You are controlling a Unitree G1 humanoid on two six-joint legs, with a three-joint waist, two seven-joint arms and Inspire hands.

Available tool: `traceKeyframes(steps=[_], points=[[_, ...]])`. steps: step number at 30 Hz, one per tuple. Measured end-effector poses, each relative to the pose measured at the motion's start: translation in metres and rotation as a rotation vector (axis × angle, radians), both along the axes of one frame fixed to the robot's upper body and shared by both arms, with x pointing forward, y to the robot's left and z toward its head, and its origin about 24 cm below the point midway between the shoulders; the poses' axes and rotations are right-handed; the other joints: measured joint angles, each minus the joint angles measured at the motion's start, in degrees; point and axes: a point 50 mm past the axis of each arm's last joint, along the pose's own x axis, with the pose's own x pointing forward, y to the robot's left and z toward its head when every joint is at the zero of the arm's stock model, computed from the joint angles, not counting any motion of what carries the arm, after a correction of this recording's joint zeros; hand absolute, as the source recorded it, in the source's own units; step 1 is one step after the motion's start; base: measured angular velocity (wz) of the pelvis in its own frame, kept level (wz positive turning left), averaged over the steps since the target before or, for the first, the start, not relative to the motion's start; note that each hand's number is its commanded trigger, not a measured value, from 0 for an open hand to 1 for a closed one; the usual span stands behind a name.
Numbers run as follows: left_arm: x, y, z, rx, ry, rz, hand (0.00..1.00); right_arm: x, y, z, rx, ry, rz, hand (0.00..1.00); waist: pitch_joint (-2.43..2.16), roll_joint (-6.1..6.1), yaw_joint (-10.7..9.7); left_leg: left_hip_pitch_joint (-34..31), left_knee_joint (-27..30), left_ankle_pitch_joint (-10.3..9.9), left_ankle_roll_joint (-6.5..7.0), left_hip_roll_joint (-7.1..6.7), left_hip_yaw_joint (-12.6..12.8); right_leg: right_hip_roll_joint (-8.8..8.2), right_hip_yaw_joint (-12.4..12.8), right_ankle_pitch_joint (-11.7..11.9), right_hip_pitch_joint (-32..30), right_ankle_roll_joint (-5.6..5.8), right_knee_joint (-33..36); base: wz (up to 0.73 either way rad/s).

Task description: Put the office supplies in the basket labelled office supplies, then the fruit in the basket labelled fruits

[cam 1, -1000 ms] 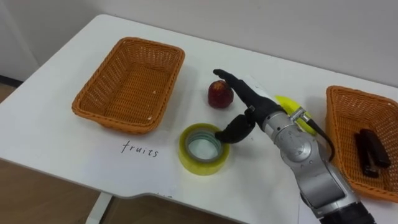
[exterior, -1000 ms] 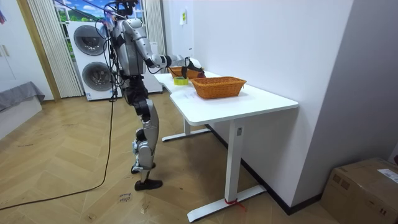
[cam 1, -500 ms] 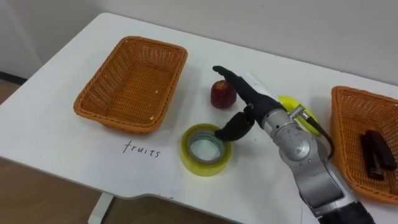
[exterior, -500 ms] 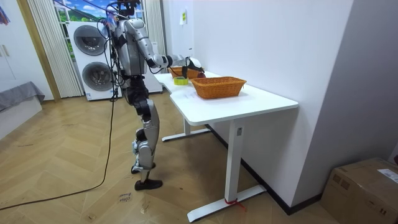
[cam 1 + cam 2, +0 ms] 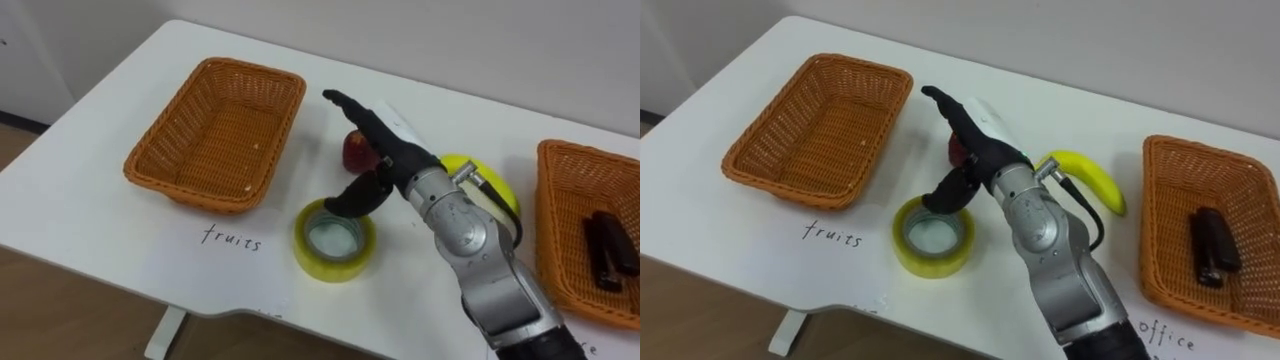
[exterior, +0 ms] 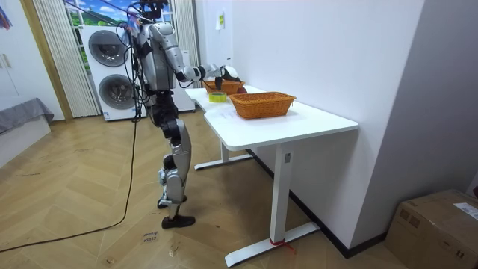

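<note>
My right hand (image 5: 388, 158): fingers (image 5: 350, 108) matte black, slim, segmented; thumb black too, thicker. White tag on back of hand. Wrist: short silver collar, small metal plug, black cable looping out beside it and back toward forearm. Forearm brushed silver-grey, smooth rounded shells, darker seams between segments, widening toward elbow. Room view: torso silver-grey with dark joints, dark head unit, legs silver over black, black feet, dark cable trailing across floor.

White table (image 6: 314, 119), wood floor (image 6: 75, 224), stacked washers (image 6: 110, 67)
</note>
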Motion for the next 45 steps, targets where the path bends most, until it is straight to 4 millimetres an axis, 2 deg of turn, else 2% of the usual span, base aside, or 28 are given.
traceKeyframes(steps=[9, 14, 21, 24, 30, 39, 40, 41, 45], points=[[0.001, 0.000, 0.000, 0.000, -0.002, 0.002, 0.00, -0.004, 0.003, -0.017, -0.060, 0.078, 0.048, 0.00, -0.10, -0.29, 0.18, -0.05, 0.41, 0.01, 0.01, -0.08, -0.50, -0.06, 0.00, 0.00, 0.12, 0.00, -0.05, 0.00], [0.002, 0.001, 0.000, -0.002, 0.000, 0.000, 0.00, -0.004, 0.002, -0.019, -0.069, 0.097, 0.044, 0.00, -0.06, -0.45, 0.18, -0.17, 0.23, 0.00, 0.00, -0.08, -0.52, -0.04, 0.01, 0.00, 0.05, 0.00, -0.05, 0.00], [0.003, 0.001, 0.000, -0.011, 0.006, -0.001, 0.00, -0.005, -0.001, -0.022, -0.105, 0.110, 0.031, 0.00, -0.25, -0.81, 0.19, -0.01, 0.28, 0.02, 0.02, -0.11, -0.54, -0.08, 0.02, 0.01, 0.07, 0.00, -0.04, 0.00], [0.004, 0.002, 0.001, -0.009, 0.005, -0.003, 0.00, -0.005, -0.002, -0.032, -0.128, 0.150, 0.033, 0.00, -0.30, -0.97, 0.21, -0.01, 0.46, 0.03, 0.04, -0.13, -0.53, -0.12, 0.04, 0.00, 0.14, 0.00, -0.04, 0.00], [0.005, 0.003, 0.001, -0.006, 0.008, -0.024, 0.00, -0.006, -0.008, -0.040, -0.174, 0.200, 0.048, 0.00, -0.22, -1.16, 0.21, -0.15, 0.53, 0.05, 0.08, -0.23, -0.87, -0.50, -0.01, -0.01, 0.20, 0.02, 0.14, 0.02], [0.004, 0.007, 0.002, -0.003, 0.024, -0.025, 0.00, -0.006, -0.010, -0.040, -0.219, 0.250, 0.093, 0.00, 0.36, -2.27, 0.41, -0.40, 0.38, 0.03, 0.07, -0.27, -1.30, -0.23, -0.67, -0.01, 0.28, 0.03, 0.14, 0.02], [0.004, 0.007, 0.002, -0.006, 0.027, -0.024, 0.00, -0.005, -0.011, -0.040, -0.219, 0.259, 0.096, 0.58, 0.39, -2.33, 0.42, -0.39, 0.41, 0.02, 0.08, -0.27, -1.29, -0.25, -0.78, -0.01, 0.27, 0.03, 0.13, 0.00], [0.004, 0.007, 0.002, -0.007, 0.029, -0.024, 0.00, -0.005, -0.011, -0.041, -0.220, 0.264, 0.095, 1.00, 0.39, -2.33, 0.41, -0.39, 0.42, 0.02, 0.08, -0.27, -1.30, -0.27, -0.88, -0.01, 0.28, 0.03, 0.13, 0.00], [0.006, 0.006, 0.002, -0.012, 0.028, -0.026, 0.00, -0.004, -0.010, -0.039, -0.224, 0.281, 0.107, 1.00, 0.39, -2.32, 0.45, -0.54, 0.25, 0.02, 0.08, -0.24, -1.22, -0.31, -1.12, -0.01, 0.06, 0.03, 0.12, 0.00]])
